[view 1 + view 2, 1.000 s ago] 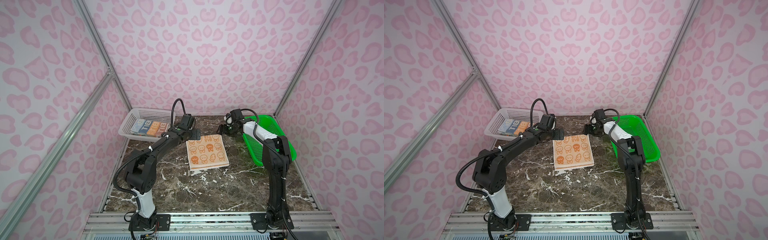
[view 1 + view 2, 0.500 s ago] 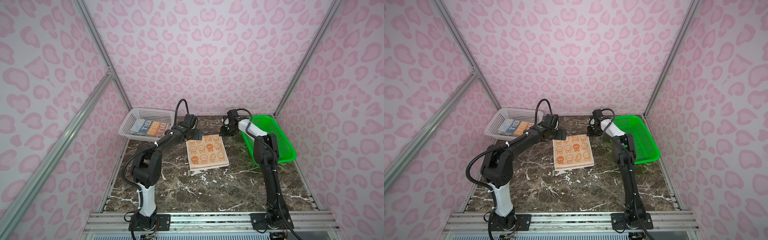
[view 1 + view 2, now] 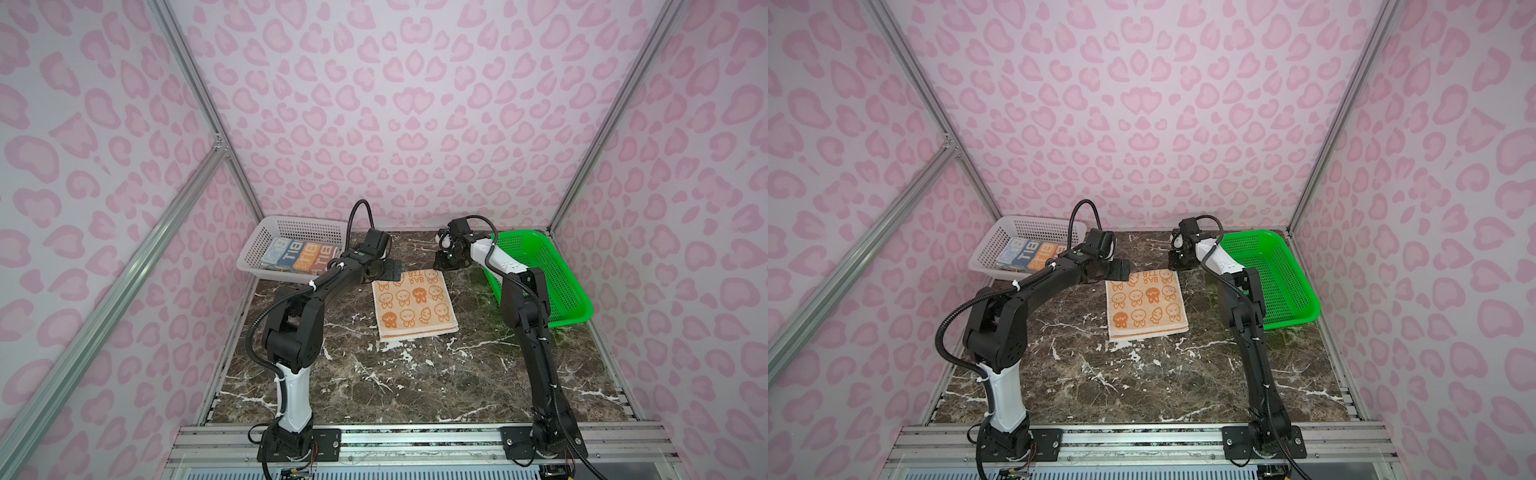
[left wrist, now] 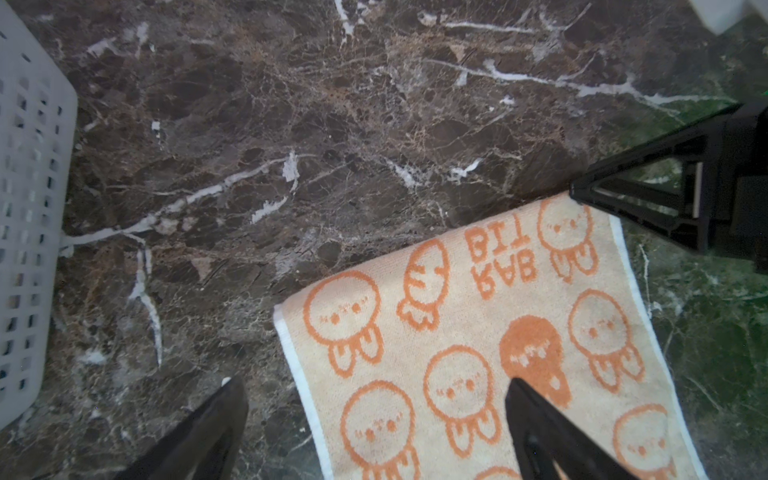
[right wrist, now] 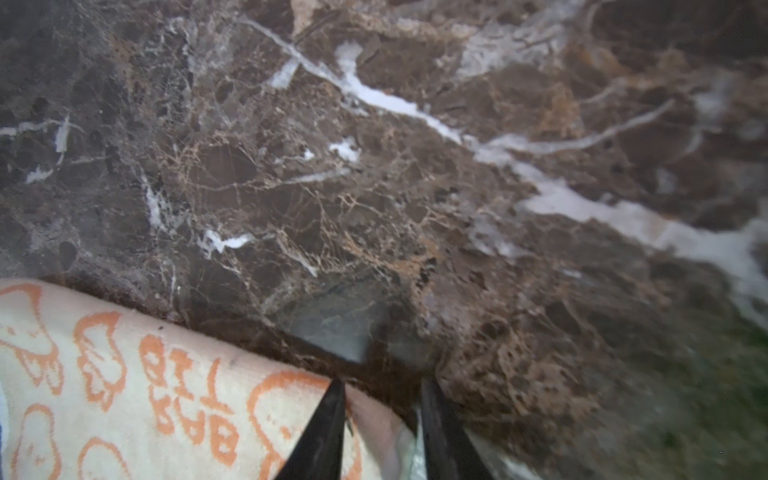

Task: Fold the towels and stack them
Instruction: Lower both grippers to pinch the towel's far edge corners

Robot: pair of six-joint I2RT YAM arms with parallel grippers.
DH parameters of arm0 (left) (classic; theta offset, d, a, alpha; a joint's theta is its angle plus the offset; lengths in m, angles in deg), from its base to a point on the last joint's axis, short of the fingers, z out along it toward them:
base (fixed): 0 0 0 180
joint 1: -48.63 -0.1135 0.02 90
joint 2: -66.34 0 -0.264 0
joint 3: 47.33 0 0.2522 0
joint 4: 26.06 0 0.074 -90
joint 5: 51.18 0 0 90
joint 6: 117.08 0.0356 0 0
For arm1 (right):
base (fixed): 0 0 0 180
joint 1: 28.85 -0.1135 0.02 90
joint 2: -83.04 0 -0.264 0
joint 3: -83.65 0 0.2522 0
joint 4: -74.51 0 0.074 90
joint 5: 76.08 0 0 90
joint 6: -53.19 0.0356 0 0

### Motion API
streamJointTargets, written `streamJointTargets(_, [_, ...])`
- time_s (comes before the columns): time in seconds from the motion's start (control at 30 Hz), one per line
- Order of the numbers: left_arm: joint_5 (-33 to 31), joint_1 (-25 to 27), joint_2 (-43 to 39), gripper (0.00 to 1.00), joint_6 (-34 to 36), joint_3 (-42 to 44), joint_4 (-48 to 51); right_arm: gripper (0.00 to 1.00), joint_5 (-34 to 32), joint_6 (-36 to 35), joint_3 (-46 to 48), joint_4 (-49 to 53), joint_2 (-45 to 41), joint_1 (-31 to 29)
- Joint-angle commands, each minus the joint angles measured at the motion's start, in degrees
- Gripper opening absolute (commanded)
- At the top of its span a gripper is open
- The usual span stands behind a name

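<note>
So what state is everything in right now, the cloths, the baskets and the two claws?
Orange towel, flat on the table.
Folded towels, lying in the white basket.
Green basket, nothing visible inside.
Left gripper, open above one far towel corner.
Right gripper, jaws nearly together at the other; grip unclear.

One towel [image 3: 413, 303] lies on the tabletop [image 3: 415, 386], near its middle. The corner basket [image 3: 266, 237] at back left holds folded towels [image 3: 299, 257], seemingly stacked; a second basket [image 3: 557, 270] lines the right edge.
</note>
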Motion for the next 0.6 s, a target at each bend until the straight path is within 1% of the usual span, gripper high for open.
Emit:
streamJointTargets(0.0, [2.5, -1.4, 1.1, 0.98, -1.1, -1.3, 2.4, 0.22, -2.1, -0.3, 0.4, 6.2, 2.1, -0.5])
streamJointTargets(0.03, [3.8, -1.8, 1.6, 0.98, -1.1, -1.6, 2.8, 0.18, -2.2, 0.0, 0.5, 6.3, 2.0, -0.4])
streamJointTargets(0.07, [4.6, -2.0, 2.1, 0.98, -0.9, -2.1, 3.5, 0.15, -2.3, 0.2, 0.6, 6.3, 2.0, -0.4])
streamJointTargets(0.17, [5.5, -2.8, 4.0, 0.98, -0.6, -3.8, 6.1, 0.13, -2.0, 0.3, 0.9, 6.2, 1.5, -0.2])
streamJointTargets(0.3, [7.5, -3.1, 5.0, 0.98, -0.2, -4.4, 7.4, 0.14, -0.1, 1.1, 1.4, 5.1, 0.5, 0.9])
streamJointTargets(0.4, [7.9, -3.1, 4.6, 0.98, -0.3, -3.9, 7.2, 0.17, 2.7, 1.6, 2.3, 4.1, -0.5, 2.1])
streamJointTargets(0.57, [7.4, -3.1, 4.4, 0.98, 0.0, -3.2, 7.0, 0.19, 4.2, 1.6, 3.3, 3.3, -1.7, 3.0])
